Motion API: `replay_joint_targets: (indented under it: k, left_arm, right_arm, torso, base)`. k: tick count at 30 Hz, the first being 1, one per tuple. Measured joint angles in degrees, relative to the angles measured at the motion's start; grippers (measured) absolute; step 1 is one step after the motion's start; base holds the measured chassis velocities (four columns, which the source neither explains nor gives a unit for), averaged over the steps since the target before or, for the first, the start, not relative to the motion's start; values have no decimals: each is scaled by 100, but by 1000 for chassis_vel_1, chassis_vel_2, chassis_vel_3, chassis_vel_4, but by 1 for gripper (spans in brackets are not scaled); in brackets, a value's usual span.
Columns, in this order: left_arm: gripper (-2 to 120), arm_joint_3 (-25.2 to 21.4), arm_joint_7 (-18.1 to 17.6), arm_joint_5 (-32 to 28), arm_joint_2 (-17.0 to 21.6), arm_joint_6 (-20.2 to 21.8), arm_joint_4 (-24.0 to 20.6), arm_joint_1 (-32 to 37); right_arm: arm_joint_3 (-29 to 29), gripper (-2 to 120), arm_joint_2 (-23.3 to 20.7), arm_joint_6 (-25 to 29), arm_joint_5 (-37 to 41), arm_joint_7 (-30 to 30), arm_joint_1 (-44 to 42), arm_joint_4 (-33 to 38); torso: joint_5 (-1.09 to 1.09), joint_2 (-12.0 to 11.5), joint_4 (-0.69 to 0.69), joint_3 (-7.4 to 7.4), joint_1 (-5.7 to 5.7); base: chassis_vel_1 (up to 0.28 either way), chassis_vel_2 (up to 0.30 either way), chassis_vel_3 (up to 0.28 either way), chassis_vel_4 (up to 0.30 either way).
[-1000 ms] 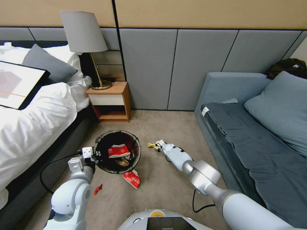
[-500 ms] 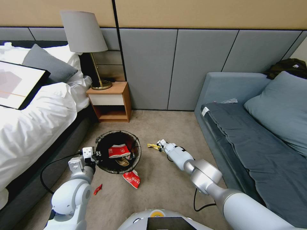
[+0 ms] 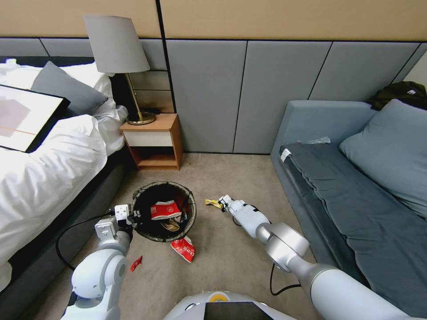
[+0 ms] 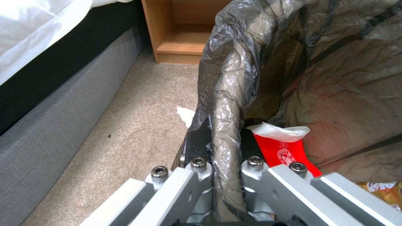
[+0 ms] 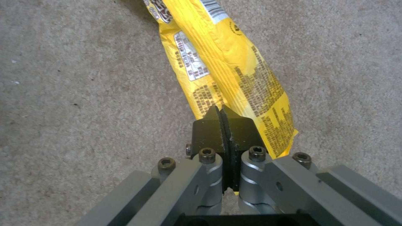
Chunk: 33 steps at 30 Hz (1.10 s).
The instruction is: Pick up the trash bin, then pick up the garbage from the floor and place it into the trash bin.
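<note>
Your left gripper (image 4: 224, 138) clamps the trash bin (image 3: 163, 212) rim, its wall hidden under the bag. Beside the bin, your right gripper (image 5: 222, 121) pinches a yellow wrapper (image 5: 228, 70); its print is unreadable.

You get even, soft indoor light with faint shadows on the carpet (image 3: 231, 262). The head view bends straight lines toward its edges. In both wrist views the near metal finger mounts blur, and the bin liner (image 4: 226, 94) shows mild sheen.
</note>
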Motion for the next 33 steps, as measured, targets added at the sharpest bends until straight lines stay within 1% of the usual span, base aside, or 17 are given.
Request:
replay_joint_targets:
  k: [7, 10, 11, 13, 14, 17, 18, 19, 20, 22, 24, 25, 26, 28, 29, 32, 33]
  left_arm:
    - [0, 0, 0, 3, -2, 0, 26, -8]
    - [0, -19, 0, 6, 1, 0, 54, -31]
    - [0, -19, 0, 6, 1, 0, 54, -31]
    - [0, -23, -2, 6, 10, 0, 70, -48]
    - [0, -23, -2, 6, 10, 0, 70, -48]
    - [0, -26, -8, 1, 25, 0, 121, -88]
    - [0, -26, -8, 1, 25, 0, 121, -88]
    - [0, -26, -8, 0, 27, 0, 136, -99]
    - [0, -26, -10, -5, 32, 0, 155, -113]
    - [0, -23, -11, -6, 36, 0, 170, -121]
    - [0, -14, -14, -9, 41, 0, 198, -137]
    - [0, -14, -14, -9, 41, 0, 198, -137]
    - [0, -10, -14, -10, 43, 0, 207, -148]
    - [0, -4, -15, -13, 48, 0, 212, -157]
    - [0, -4, -15, -13, 48, 0, 212, -157]
    - [0, -9, -16, -21, 60, 0, 213, -165]
    - [0, -9, -16, -21, 60, 0, 213, -165]
  right_arm:
    - [0, 0, -63, -76, 4, 0, -33, 116]
    - [-47, 15, -288, -240, 128, -7, -156, 609]
    - [-47, 15, -288, -240, 128, -7, -156, 609]
    - [-75, 24, -374, -325, 169, -4, -173, 822]
    - [-75, 24, -374, -325, 169, -4, -173, 822]
    - [-94, 39, -454, -413, 290, 95, -166, 1087]
    - [-94, 39, -454, -413, 290, 95, -166, 1087]
    - [-94, 44, -465, -415, 366, 132, -166, 1142]
    - [-95, 52, -482, -349, 533, 166, -173, 1214]
    - [-98, 54, -496, -267, 646, 173, -191, 1252]
    - [-121, 65, -548, -143, 825, 162, -239, 1351]
    - [-121, 65, -548, -143, 825, 162, -239, 1351]
    - [-127, 72, -579, -124, 856, 160, -259, 1405]
    - [-136, 80, -614, -108, 851, 153, -280, 1438]
    - [-136, 80, -614, -108, 851, 153, -280, 1438]
    - [-137, 96, -679, -69, 772, 154, -340, 1512]
    - [-137, 96, -679, -69, 772, 154, -340, 1512]
  torso:
    - [0, 0, 1, 0, 0]
    - [0, 0, 0, 0, 0]
    - [0, 0, 0, 0, 0]
    - [0, 0, -2, 0, 0]
    - [0, 0, -2, 0, 0]
    - [0, 0, 0, 0, 0]
    - [0, 0, 0, 0, 0]
    - [0, 0, 1, 0, 0]
    - [0, 0, 1, 0, 0]
    - [0, 0, 1, 0, 0]
    - [0, 0, 1, 0, 0]
    - [0, 0, 1, 0, 0]
    - [0, 0, 0, 0, 0]
    - [0, 0, 0, 0, 0]
    - [0, 0, 0, 0, 0]
    - [0, 0, 0, 0, 0]
    - [0, 0, 0, 0, 0]
  base:
    - [0, 0, 0, 0]
    - [0, 0, 0, 0]
    - [0, 0, 0, 0]
    - [0, 0, 0, 0]
    - [0, 0, 0, 0]
    - [0, 0, 0, 0]
    - [0, 0, 0, 0]
    - [0, 0, 0, 0]
    - [0, 0, 0, 0]
    - [0, 0, 0, 0]
    - [0, 0, 0, 0]
    - [0, 0, 0, 0]
    - [0, 0, 0, 0]
    - [0, 0, 0, 0]
    - [0, 0, 0, 0]
    - [0, 0, 0, 0]
    - [0, 0, 0, 0]
